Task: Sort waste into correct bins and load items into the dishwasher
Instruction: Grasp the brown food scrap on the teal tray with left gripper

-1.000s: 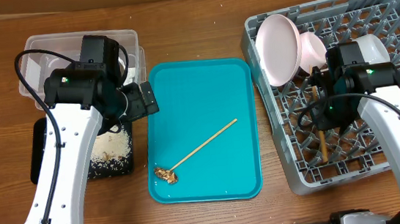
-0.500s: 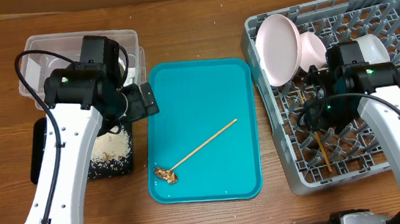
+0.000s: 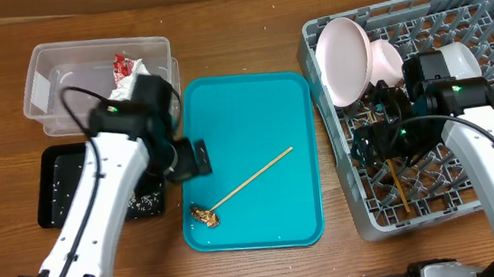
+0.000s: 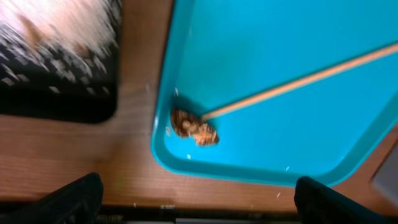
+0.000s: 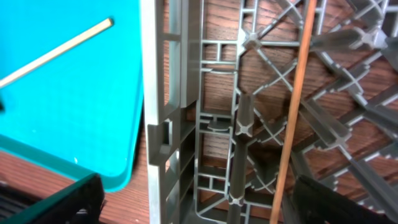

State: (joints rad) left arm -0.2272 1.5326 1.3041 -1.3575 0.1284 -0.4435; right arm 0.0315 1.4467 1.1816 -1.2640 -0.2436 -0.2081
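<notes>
teal tray [image 3: 246,129] flat on wood table [image 3: 237,30], approx centre, long side front-to-back, w/ raised rim

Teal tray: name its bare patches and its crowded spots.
Bare: upper half of the teal tray, above the chopstick, and the lower-right corner below it. Crowded: lower-left corner, brown scraps at the chopstick's tip; left gripper overhangs the left edge.
</notes>
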